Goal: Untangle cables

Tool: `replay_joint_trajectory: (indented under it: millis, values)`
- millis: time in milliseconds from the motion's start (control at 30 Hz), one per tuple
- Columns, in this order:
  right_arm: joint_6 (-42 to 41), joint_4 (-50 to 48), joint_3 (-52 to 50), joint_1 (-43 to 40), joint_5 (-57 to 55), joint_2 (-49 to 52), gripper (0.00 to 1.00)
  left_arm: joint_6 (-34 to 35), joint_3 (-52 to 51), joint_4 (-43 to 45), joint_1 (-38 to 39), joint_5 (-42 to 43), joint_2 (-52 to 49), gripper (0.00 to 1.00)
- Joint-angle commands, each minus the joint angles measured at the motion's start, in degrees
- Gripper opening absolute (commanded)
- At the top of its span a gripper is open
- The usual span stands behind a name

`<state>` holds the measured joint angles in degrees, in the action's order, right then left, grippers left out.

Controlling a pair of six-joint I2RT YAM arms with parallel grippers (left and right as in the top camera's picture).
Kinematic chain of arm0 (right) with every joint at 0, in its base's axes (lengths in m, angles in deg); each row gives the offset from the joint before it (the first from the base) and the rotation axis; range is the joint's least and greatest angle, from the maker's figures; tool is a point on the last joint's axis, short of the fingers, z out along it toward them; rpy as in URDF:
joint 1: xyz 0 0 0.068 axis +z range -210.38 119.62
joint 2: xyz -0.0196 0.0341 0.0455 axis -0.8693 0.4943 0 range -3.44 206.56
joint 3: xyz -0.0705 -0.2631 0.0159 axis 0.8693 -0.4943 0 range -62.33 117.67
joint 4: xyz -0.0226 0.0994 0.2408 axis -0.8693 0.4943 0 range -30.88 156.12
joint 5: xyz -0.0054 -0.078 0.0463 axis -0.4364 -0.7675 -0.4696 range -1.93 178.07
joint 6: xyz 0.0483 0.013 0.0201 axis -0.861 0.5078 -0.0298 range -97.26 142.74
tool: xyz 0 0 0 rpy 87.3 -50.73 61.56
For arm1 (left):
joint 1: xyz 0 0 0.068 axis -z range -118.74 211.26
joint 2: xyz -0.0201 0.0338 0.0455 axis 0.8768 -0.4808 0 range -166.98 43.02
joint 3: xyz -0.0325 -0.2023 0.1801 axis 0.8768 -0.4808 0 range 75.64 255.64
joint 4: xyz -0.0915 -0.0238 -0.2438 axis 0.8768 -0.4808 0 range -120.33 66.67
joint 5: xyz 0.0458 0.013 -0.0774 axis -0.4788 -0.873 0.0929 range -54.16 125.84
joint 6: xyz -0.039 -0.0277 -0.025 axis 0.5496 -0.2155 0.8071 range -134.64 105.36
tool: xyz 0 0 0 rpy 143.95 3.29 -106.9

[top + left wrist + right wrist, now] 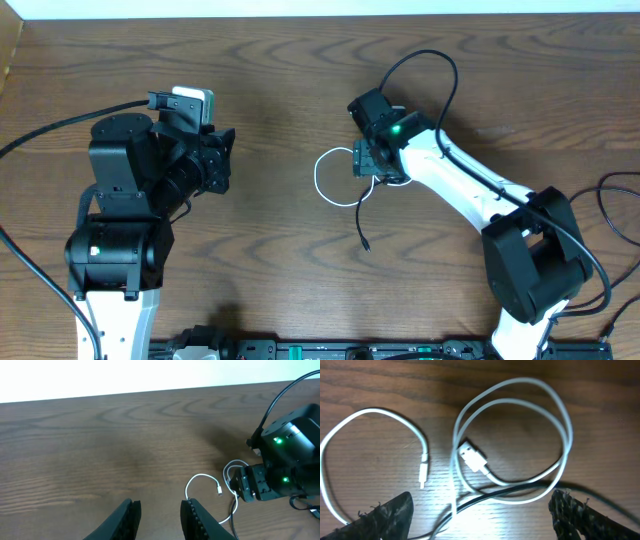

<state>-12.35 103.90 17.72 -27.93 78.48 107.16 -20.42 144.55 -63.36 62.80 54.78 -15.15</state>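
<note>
Right wrist shows the white cable [472, 457] coiled in a double loop, a black cable [490, 494] crossing its lower edge. The right gripper [480, 510] is spread wide; the left gripper [160, 512] is narrowly parted and empty.

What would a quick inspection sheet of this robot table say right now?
Surface: brown wooden table.
Job's things: white cable coiled in loops; black cable crossing it.
Clutter: nothing seen.
Grippers: left pincer open, empty; right pincer open wide above both cables, holding nothing.
Cables: thick black arm wires trail from the arms.
Surroundings: pale strip beyond the table's far edge.
</note>
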Motion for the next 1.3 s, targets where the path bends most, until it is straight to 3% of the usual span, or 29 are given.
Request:
replay_joint_trajectory:
  millis: [0,467,600,933,1000,1100,1167,1267]
  values:
    - [-5.64,0.13,-0.04,0.90,-3.19,1.90,0.80,0.72,-0.46,-0.07,-0.17,-0.15,0.22,0.32]
    - [-9.20,-0.44,-0.04,3.34,-3.76,5.16,0.61,0.70,-0.46,-0.13,-0.17,-0.15,0.74,0.32]
    - [-9.92,-0.37,-0.04,3.34,-3.34,5.95,0.44,0.70,-0.46,-0.50,-0.17,-0.15,0.74,0.32]
    - [-11.30,-0.68,-0.04,4.72,-2.08,8.72,0.40,0.72,-0.46,-1.31,-0.17,-0.13,0.81,0.32]
    - [-11.63,-1.14,-0.04,5.20,-2.05,9.40,0.33,0.72,-0.46,-1.33,-0.17,-0.11,1.01,0.32]
    - [-12.04,-1.33,-0.04,5.53,-2.01,9.86,0.12,0.72,-0.46,-1.33,-0.17,-0.13,1.42,0.32]
    - [-12.02,-1.31,-0.02,5.53,-1.36,9.84,0.02,0.72,-0.46,-1.36,-0.17,-0.13,1.75,0.32]
    - [-11.61,-1.20,0.63,5.53,-0.39,9.57,0.01,0.72,-0.46,-1.55,-0.17,-0.15,1.95,0.32]
